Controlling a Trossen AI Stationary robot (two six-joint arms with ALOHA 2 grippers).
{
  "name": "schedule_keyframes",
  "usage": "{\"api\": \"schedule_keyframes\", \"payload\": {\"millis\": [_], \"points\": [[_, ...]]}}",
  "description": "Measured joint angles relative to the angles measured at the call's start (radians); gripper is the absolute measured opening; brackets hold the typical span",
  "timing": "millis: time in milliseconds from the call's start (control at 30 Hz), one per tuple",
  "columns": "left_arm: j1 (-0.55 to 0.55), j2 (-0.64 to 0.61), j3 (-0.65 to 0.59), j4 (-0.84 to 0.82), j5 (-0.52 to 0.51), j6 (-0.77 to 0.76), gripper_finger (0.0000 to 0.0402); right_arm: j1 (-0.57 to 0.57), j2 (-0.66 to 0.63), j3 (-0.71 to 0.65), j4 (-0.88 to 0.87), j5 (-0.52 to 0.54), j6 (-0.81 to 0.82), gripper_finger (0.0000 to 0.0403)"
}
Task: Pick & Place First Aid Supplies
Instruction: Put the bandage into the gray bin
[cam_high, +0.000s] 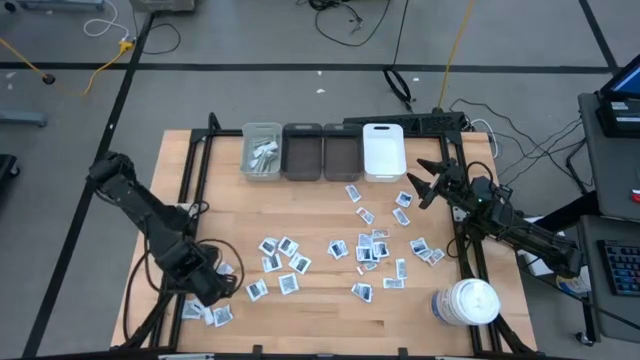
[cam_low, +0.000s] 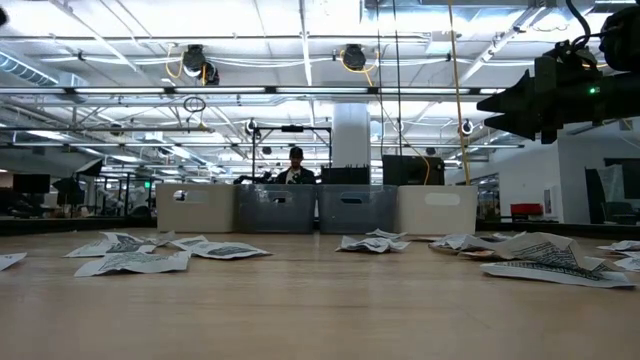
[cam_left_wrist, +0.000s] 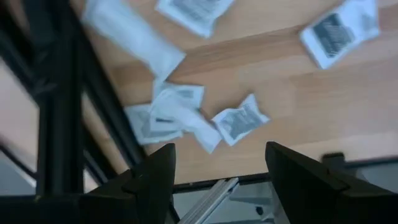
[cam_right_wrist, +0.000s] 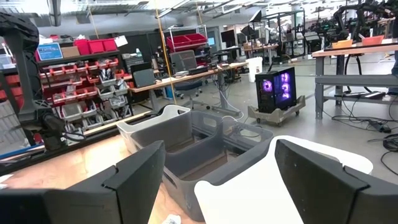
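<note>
From above, you see a pale wooden table (cam_high: 330, 310) on a grey floor strewn with cables. Four small bins (cam_high: 322, 152) line its far edge, the leftmost holding a few pale strips. The sachets (cam_high: 365, 245) lie scattered across the middle and right of the table, with another cluster (cam_high: 210, 312) at the near left corner. A white round jar (cam_high: 467, 303) stands near the near right corner. Your left claw (cam_high: 207, 283) hangs low over that near left cluster; your right claw (cam_high: 425, 180) sits above the table's right edge, by the bins.

At table height, sachets lie flat across the wood, bins stand behind them, and a person (cam_low: 295, 166) shows in the workshop beyond. The right claw is raised at upper right.

Through the left wrist, the claw (cam_left_wrist: 221, 180) is partly spread and empty, above a small heap of sachets (cam_left_wrist: 186, 118) near the table edge.

Through the right wrist, the claw (cam_right_wrist: 217, 177) is spread wide, holding nothing, facing the bins (cam_right_wrist: 186, 134).
</note>
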Motion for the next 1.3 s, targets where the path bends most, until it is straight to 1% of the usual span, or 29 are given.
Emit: {"api": "schedule_keyframes", "payload": {"millis": [133, 233, 400, 767, 833, 1000, 1100, 1300], "points": [[-0.040, 0.001, 0.000, 0.000, 0.000, -0.118, 0.0255, 0.000, 0.000, 0.000, 0.000, 0.000, 0.000, 0.0297], [-0.037, 0.028, -0.013, 0.003, 0.023, -0.105, 0.0255, 0.000, 0.000, 0.000, 0.000, 0.000, 0.000, 0.0297], [-0.017, 0.096, -0.063, 0.003, 0.102, 0.012, 0.0255, 0.000, 0.000, 0.000, 0.000, 0.000, 0.000, 0.0297], [0.059, 0.175, -0.163, 0.002, 0.132, 0.273, 0.0255, 0.000, 0.000, 0.000, 0.000, 0.000, 0.000, 0.0297], [0.066, 0.183, -0.176, 0.019, 0.134, 0.296, 0.0255, 0.000, 0.000, 0.000, 0.000, 0.000, 0.000, 0.0297], [0.076, 0.219, -0.217, 0.121, 0.152, 0.335, 0.0255, 0.000, 0.000, 0.000, 0.000, 0.000, 0.000, 0.0297], [0.075, 0.247, -0.225, 0.135, 0.156, 0.344, 0.0255, 0.000, 0.000, 0.000, 0.000, 0.000, 0.000, 0.0297], [0.083, 0.284, -0.224, 0.152, 0.162, 0.435, 0.0254, 0.000, 0.000, 0.000, 0.000, 0.000, 0.000, 0.0297]]}}
